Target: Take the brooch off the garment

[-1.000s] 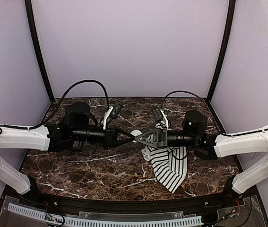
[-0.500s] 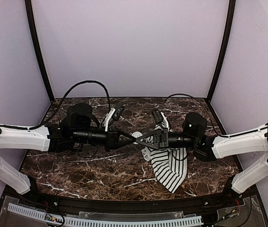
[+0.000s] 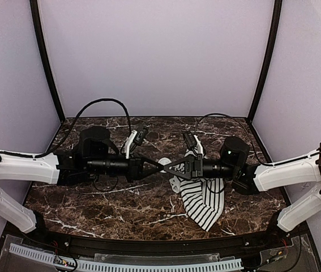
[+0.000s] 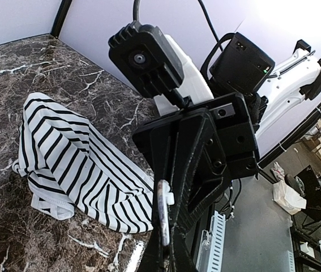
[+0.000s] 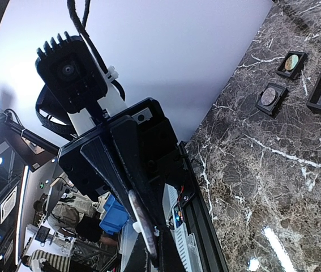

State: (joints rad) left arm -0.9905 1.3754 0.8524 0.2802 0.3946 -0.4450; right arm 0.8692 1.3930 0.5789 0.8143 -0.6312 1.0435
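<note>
Both arms reach in level from either side and meet tip to tip over the middle of the table (image 3: 92, 204), well above the marble.

Left pincer (image 3: 155, 165): clenched. In its wrist view a thin silvery piece, which we take for the brooch (image 4: 163, 207), rises from between its fingers. Right pincer (image 3: 171, 166): also clenched, tips hard against that same piece. We cannot tell whether it truly grips it.

The brooch is a round disc, with no long axis.

The garment (image 3: 202, 198) lies in a loose heap on the table, below and to the right of the meeting point, under the right forearm. The right arm is the nearer one to it. Its nearest fold runs out of sight behind the pincers in the left wrist view, so we cannot see whether cloth and brooch are fully parted.

We judge the coming move turns on drawing the brooch leftward, away from the cloth. There is bare marble on the left. Small black boxes (image 5: 270, 96) sit on the table, seen only in the right wrist view.
</note>
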